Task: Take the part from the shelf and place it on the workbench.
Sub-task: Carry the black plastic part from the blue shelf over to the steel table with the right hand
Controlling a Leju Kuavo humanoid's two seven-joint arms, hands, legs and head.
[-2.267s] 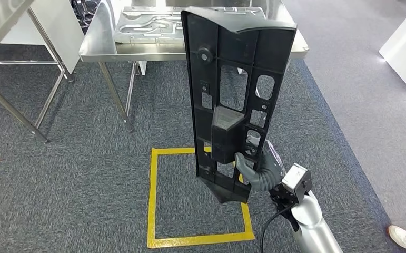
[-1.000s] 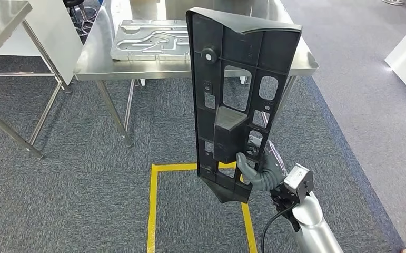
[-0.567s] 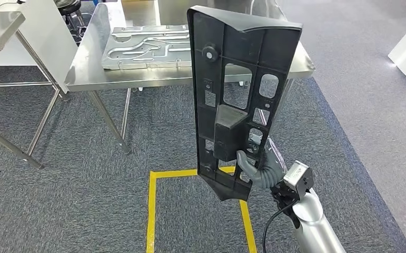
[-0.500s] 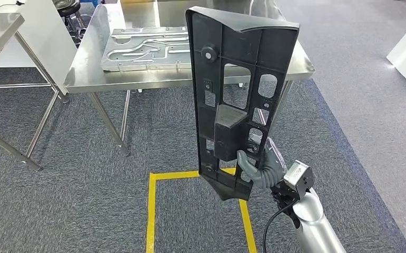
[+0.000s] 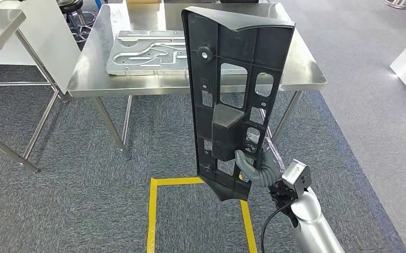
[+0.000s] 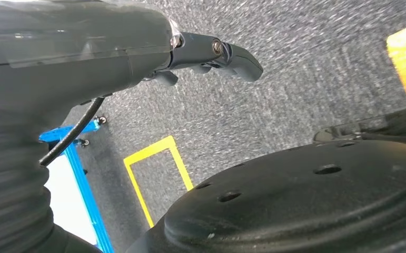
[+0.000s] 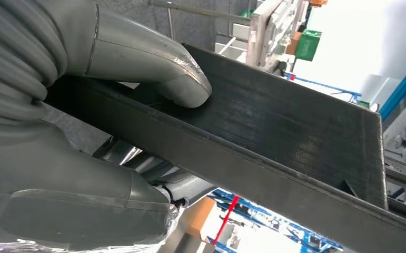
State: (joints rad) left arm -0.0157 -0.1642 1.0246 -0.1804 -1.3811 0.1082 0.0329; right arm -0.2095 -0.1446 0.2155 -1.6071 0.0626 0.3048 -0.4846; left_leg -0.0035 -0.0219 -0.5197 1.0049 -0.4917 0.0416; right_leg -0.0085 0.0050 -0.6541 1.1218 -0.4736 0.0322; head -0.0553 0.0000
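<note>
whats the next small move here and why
Probably step closer to the workbench. The right hand holds the part upright by its lower end, above the carpet short of the bench edge, with bare steel beside the metal plate.

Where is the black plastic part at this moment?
In the head view the black plastic part stands upright, centre-right, gripped near its lower end by the right hand, above the carpet and short of the steel workbench.

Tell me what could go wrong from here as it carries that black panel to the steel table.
The right hand grips the tall black part only near its lower end, so it might tip or slip. Held upright, the part hides much of the workbench, so placement could be misjudged. It might also land on the metal plate already lying there.
</note>
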